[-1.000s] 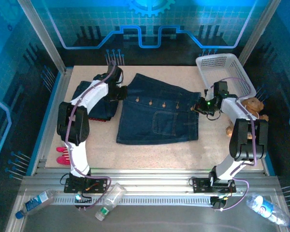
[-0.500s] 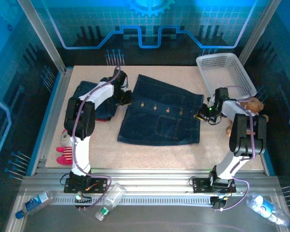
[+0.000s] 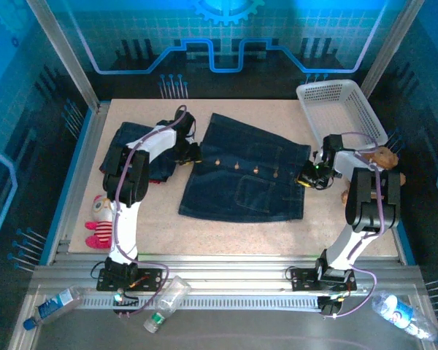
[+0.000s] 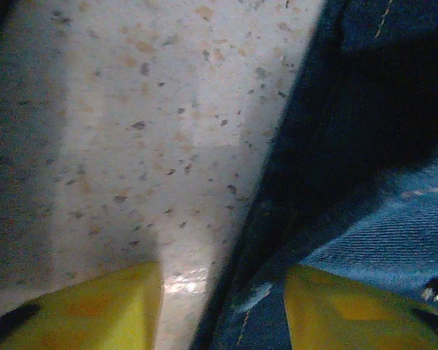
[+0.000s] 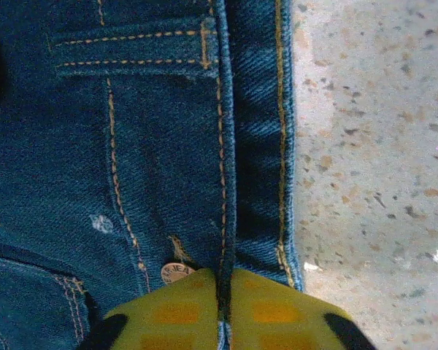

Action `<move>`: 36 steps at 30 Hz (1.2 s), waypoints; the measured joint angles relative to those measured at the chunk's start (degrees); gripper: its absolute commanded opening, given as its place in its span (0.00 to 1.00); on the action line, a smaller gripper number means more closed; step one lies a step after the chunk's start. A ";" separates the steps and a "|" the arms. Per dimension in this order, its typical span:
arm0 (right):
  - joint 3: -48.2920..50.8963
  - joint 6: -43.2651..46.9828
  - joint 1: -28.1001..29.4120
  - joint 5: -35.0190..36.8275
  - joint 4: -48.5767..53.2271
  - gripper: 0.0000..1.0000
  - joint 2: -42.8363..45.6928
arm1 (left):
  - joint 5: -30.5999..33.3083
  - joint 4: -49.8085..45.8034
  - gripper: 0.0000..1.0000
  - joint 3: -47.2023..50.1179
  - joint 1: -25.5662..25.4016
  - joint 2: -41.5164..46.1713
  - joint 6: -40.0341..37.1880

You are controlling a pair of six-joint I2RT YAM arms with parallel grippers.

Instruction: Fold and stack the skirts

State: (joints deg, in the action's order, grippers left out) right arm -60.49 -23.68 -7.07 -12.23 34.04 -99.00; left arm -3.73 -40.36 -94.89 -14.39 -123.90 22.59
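A dark blue denim skirt [image 3: 241, 179] with front buttons lies spread flat in the middle of the table. My left gripper [image 3: 192, 152] is at the middle of its left edge. In the left wrist view that gripper [image 4: 223, 306] stands open, and the skirt's edge [image 4: 365, 146] runs loose between its yellow fingers [image 4: 87, 310]. My right gripper [image 3: 306, 177] is at the skirt's right edge. Seen from the right wrist, it [image 5: 225, 281] is shut on a thin fold of the skirt's waistband [image 5: 153, 146], beside a metal button. A second denim skirt [image 3: 142, 149] lies folded at the left, partly under my left arm.
A white basket [image 3: 343, 109] stands at the back right, with a brown teddy bear [image 3: 383, 157] in front of it. A pink-and-white plush doll [image 3: 98, 219] lies at the table's left front. Plastic bottles [image 3: 55, 306] rest on the metal rail in front.
My left gripper has come down and opened, letting go of the cloth. The right gripper has moved slightly right. The skirt's waistband end now lies flatter.
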 measured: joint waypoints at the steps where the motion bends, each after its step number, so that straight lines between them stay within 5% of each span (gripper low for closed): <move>1: 0.00 0.02 0.33 0.96 0.55 0.34 0.92 | 0.96 -0.15 0.83 0.87 0.02 1.46 0.33; 3: -0.22 -0.74 1.84 3.58 1.86 0.38 3.96 | 2.54 -0.55 0.99 2.91 0.04 5.29 1.20; 5: -0.94 -1.68 4.11 6.01 2.89 0.49 7.39 | 3.28 -0.04 0.99 5.90 0.09 10.36 2.86; 6: -1.68 -2.01 5.64 7.13 3.13 0.64 9.14 | 3.45 0.13 0.99 7.61 0.09 13.20 3.85; 7: -2.67 -2.67 7.04 7.74 3.21 0.95 10.38 | 3.52 0.39 0.99 9.38 0.00 16.06 4.96; 8: -3.72 -3.15 8.26 7.91 3.02 1.00 11.23 | 3.50 0.70 0.99 11.21 -0.17 19.02 6.14; 14: -13.44 -5.01 15.28 4.39 -1.81 1.00 6.32 | -3.08 7.21 0.99 20.31 -4.48 26.84 14.88; 22: -32.20 -8.15 20.26 -4.15 -9.07 1.00 -17.33 | -15.45 15.32 0.99 28.57 -11.52 26.18 25.59; 36: -63.21 -16.65 23.47 -7.37 -7.69 1.00 -45.57 | -18.82 15.91 0.99 36.30 -11.78 22.60 25.81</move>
State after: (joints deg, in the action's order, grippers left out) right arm -123.70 -40.34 16.40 -19.59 26.35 -144.57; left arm -22.55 -24.45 -58.59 -26.17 -101.30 48.40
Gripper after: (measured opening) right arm 0.997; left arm 0.990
